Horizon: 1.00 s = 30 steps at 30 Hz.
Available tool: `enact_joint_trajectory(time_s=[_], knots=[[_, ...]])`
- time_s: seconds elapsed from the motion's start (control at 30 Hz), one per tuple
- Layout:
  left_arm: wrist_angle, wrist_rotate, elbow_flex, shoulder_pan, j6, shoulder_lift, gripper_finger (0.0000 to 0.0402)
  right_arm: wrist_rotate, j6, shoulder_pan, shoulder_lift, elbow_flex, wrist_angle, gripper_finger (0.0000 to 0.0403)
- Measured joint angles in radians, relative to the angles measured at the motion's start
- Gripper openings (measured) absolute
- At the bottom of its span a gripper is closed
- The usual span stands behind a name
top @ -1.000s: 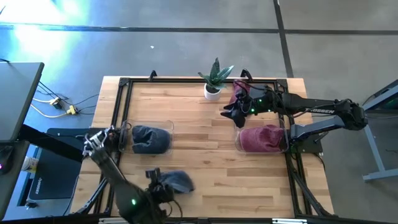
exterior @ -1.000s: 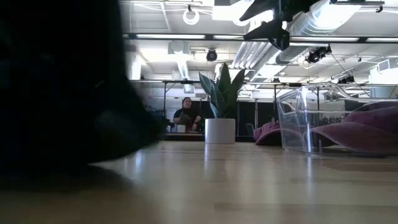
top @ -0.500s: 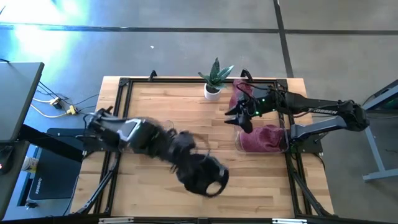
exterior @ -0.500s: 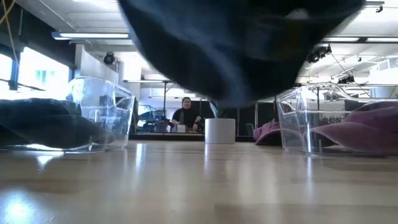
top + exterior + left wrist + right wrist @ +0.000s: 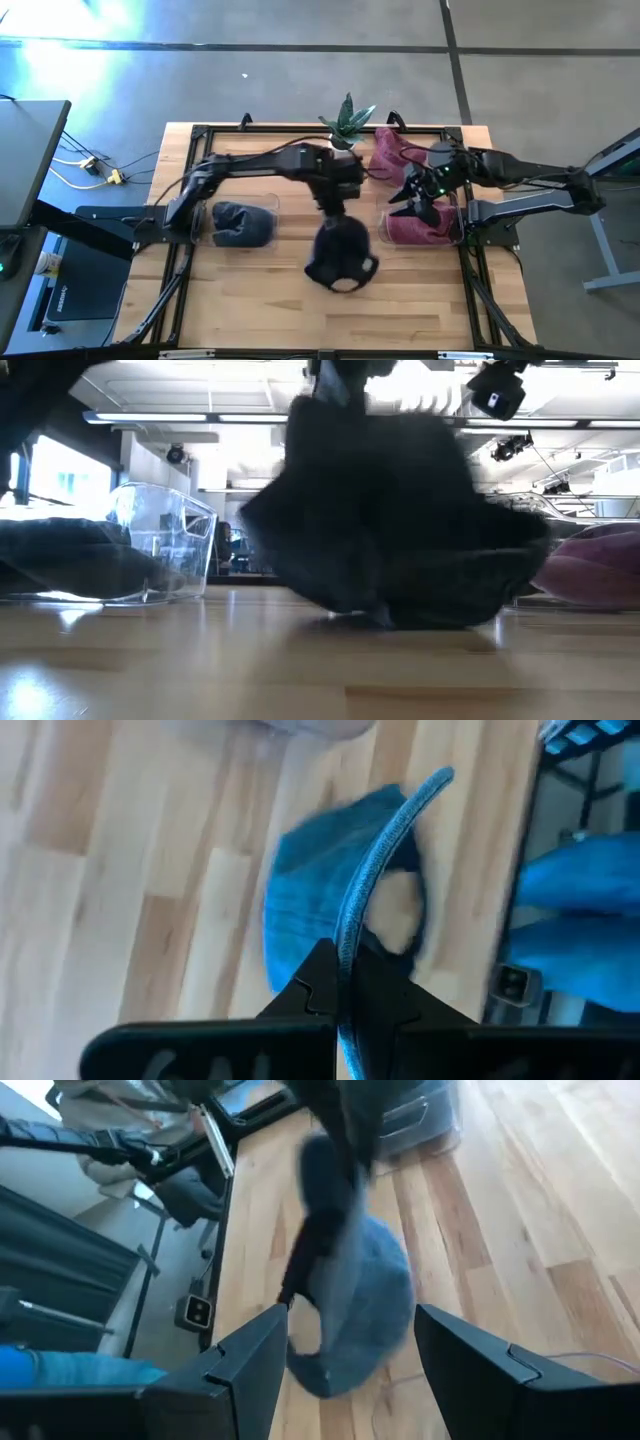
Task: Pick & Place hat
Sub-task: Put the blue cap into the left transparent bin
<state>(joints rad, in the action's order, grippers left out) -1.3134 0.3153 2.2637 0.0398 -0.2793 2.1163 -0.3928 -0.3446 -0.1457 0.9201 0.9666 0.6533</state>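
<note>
High view: left gripper (image 5: 334, 203) clamps dark hat (image 5: 340, 255); right gripper (image 5: 412, 200) spread.

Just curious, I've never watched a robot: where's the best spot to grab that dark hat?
Probably its thin brim edge, from above. The left end effector already pinches that edge, and the dark hat hangs limp beneath it over the table, so the soft crown offers little firm to hold.

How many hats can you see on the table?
4: a dark hat hanging from the left gripper, one in the left clear bin, one in the right bin, one maroon behind it.
</note>
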Motion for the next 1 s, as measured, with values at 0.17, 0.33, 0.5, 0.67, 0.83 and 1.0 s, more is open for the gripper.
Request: enact_joint_trajectory(time_s=[0.17,0.33,0.5,0.67,0.83,1.0], knots=[[-0.040,-0.012,0.000,0.040,0.112,0.064,0.0005,0.066,-0.050,0.038,-0.032,0.000,0.008,0.0215],[-0.050,-0.063,0.000,0.071,0.153,0.062,0.0035,0.144,-0.066,0.069,-0.024,0.000,0.007,0.0215],[-0.058,-0.148,-0.003,0.094,0.172,0.064,0.0096,0.191,-0.066,0.084,0.008,0.000,-0.027,0.0215],[-0.094,-0.262,-0.005,0.120,0.171,0.049,0.0138,0.199,-0.094,0.106,0.065,0.000,-0.102,0.0215],[-0.175,-0.402,-0.002,0.116,0.170,-0.030,0.0144,0.249,-0.152,0.152,0.144,0.000,-0.196,0.0215],[-0.217,-0.407,-0.004,0.078,0.171,-0.119,0.0145,0.256,-0.175,0.201,0.240,0.000,-0.289,0.0215]])
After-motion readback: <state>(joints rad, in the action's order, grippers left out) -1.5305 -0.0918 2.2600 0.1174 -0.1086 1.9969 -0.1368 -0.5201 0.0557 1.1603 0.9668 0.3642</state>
